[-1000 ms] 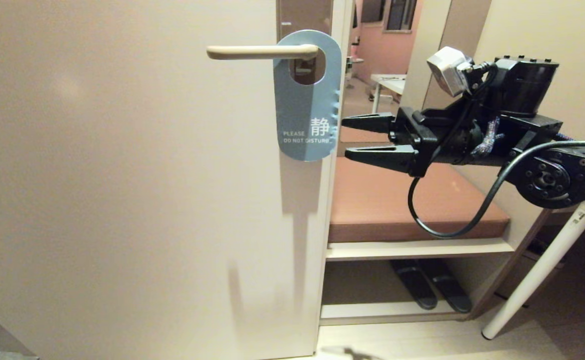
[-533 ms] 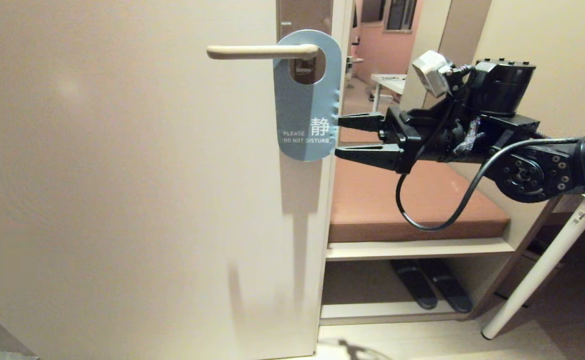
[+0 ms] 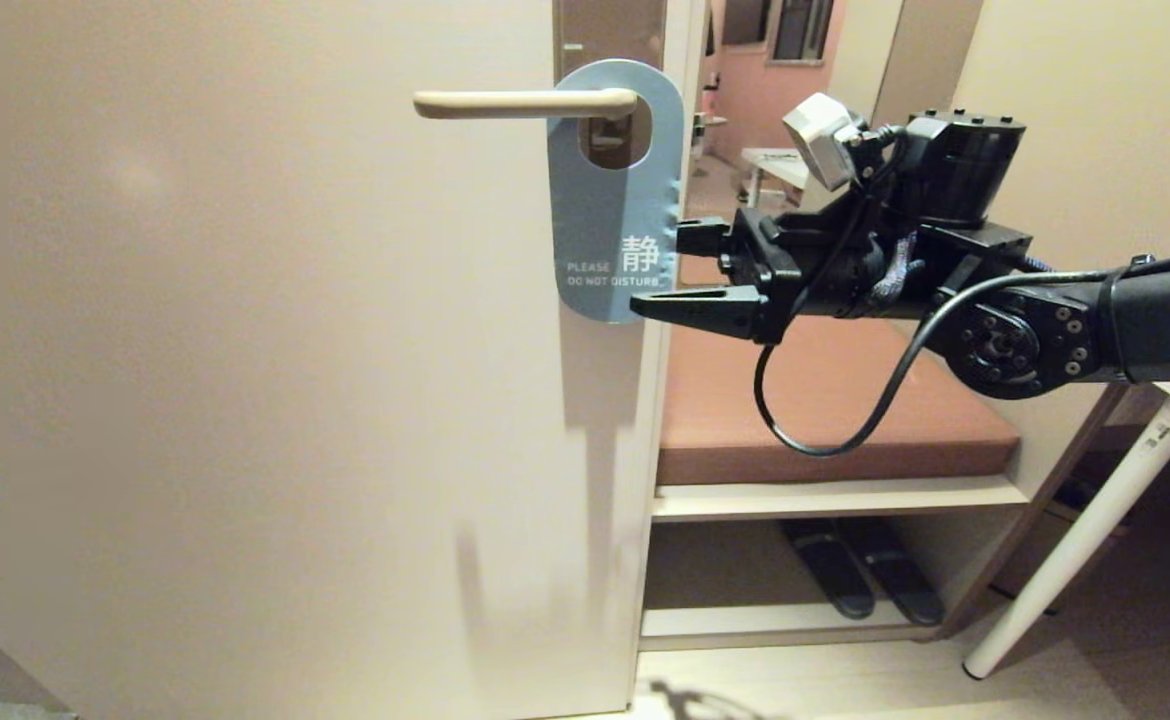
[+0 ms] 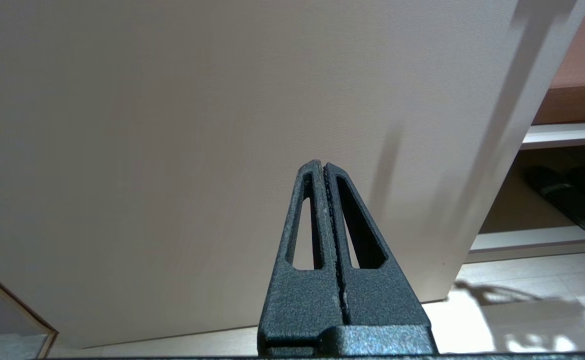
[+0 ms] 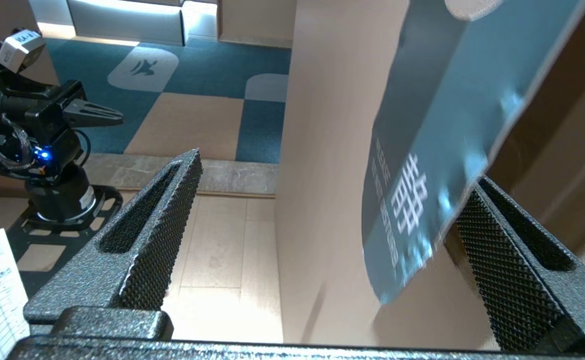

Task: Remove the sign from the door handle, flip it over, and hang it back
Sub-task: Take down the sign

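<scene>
Left gripper (image 4: pixel 326 167): parked low by the door (image 3: pixel 245 350), fingers pressed together, empty, out of the head view.

Door: plain cream panel, smooth, matte, standing open. Handle (image 3: pixel 525 102) near the top of the door's right edge, lever level, on a brown-grey plate (image 3: pixel 607 30).

Sign (image 3: pixel 613 190): hanging by its oval hole on the handle's pivot end, blue face out, "PLEASE DO NOT DISTURB" low on the card. Hangs slightly off the door face at its lower end, right edge past the door edge.

Right gripper (image 3: pixel 667 268): a second ago short of the sign, tips apart from the card; now moved in leftward, level, jaws spread wide, straddling the sign's lower right edge. Lower finger overlapping the card's bottom corner in the head view; one finger in front of the card and one behind it in the wrist view. No pinch yet. Means: approach still under way, further left over the card likely next, closing on it after that, then lift off the lever. Thin card, likely to flex or swing if nudged.

Right of the door: padded brown bench (image 3: pixel 825 400) over a shelf, dark slippers (image 3: pixel 860 580) below, white table leg (image 3: pixel 1075 540), pale plank floor. Mirror or opening behind, pink room in it.
</scene>
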{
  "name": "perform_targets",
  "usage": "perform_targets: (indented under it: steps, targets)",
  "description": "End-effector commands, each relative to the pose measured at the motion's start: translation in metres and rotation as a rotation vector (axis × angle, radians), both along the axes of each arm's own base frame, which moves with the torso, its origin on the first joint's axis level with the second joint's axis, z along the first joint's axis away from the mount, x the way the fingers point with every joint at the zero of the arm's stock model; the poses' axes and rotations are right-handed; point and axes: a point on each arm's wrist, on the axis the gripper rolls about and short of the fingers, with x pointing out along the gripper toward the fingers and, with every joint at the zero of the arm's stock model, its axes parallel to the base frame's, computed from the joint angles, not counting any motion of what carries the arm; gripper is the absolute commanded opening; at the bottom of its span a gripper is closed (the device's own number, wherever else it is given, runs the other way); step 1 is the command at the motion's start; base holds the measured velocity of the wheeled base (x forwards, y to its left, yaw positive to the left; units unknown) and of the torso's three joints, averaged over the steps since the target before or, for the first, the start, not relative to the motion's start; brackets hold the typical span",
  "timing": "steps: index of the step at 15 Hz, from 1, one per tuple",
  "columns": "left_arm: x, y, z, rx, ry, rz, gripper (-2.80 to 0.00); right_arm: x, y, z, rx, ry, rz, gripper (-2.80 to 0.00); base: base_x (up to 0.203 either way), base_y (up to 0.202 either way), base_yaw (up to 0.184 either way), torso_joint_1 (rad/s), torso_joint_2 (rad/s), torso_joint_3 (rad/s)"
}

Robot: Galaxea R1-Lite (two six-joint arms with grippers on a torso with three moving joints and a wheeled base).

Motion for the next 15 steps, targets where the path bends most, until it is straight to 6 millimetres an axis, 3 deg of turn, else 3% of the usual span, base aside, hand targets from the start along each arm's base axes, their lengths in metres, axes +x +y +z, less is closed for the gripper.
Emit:
perform_targets:
  steps: [1, 15]
  targets:
    - [0.000, 0.000, 0.000, 0.000, 0.001, 0.000, -2.80, 0.001, 0.003, 0.001, 0.003, -0.007, 0.012, 0.00, 0.000, 0.000, 0.000, 0.000, 0.00, 0.000]
    - [0.000, 0.000, 0.000, 0.000, 0.001, 0.000, -2.80, 0.012, 0.023, 0.001, 0.018, 0.010, 0.049, 0.00, 0.000, 0.000, 0.000, 0.000, 0.00, 0.000]
